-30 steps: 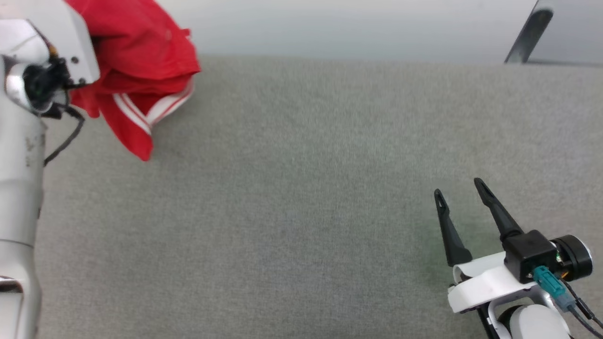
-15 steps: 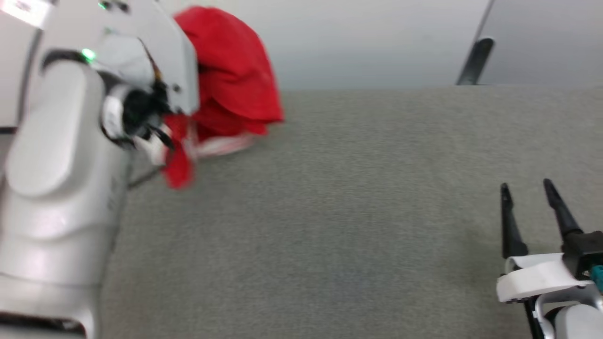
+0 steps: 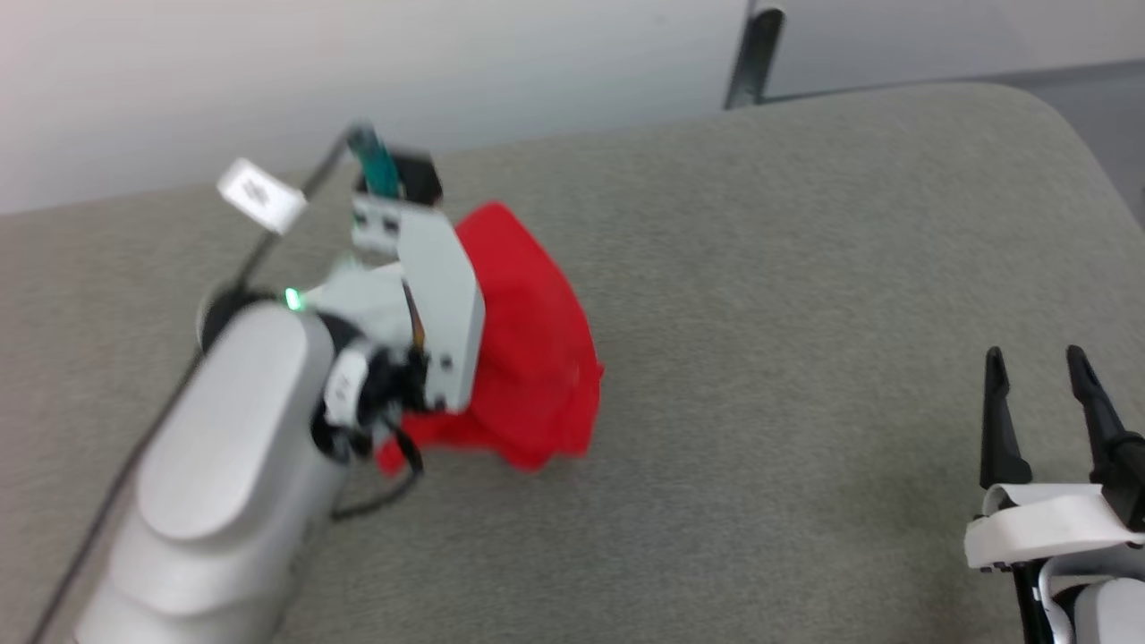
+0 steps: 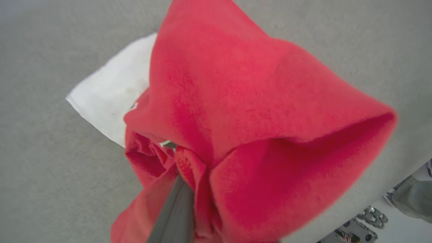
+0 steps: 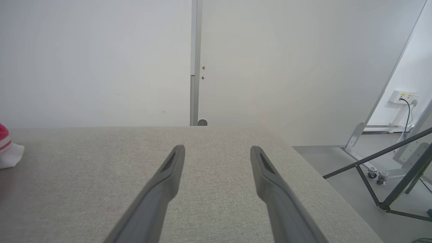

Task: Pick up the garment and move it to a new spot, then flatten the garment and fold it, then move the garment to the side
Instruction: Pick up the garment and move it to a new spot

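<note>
I am clenching my left tool [image 4: 180,177] on the bright red soft-fabric garment [image 3: 528,358], which is hanging bunched over the flat grey cloth-covered counter [image 3: 805,268], left of the middle of the head view. My pale forearm is hiding the grasp there. The left wrist view is showing it instead: red folds [image 4: 253,118] are gathering around one dark finger [image 4: 173,212], and a white end [image 4: 108,101] is spreading at the upper left. The right wrist view is catching that white end with its thin red stripes [image 5: 8,152] at the left edge, low against the counter. I cannot tell whether it is touching.

My right tool [image 3: 1033,358] is hanging released at the lower right, its fingers spread apart [image 5: 217,150] above bare counter.

The head camera has swung since half a second ago, bringing the counter's rounded corner into the upper right. The garment, then overlapping the far edge, is now sitting well inside it.
</note>
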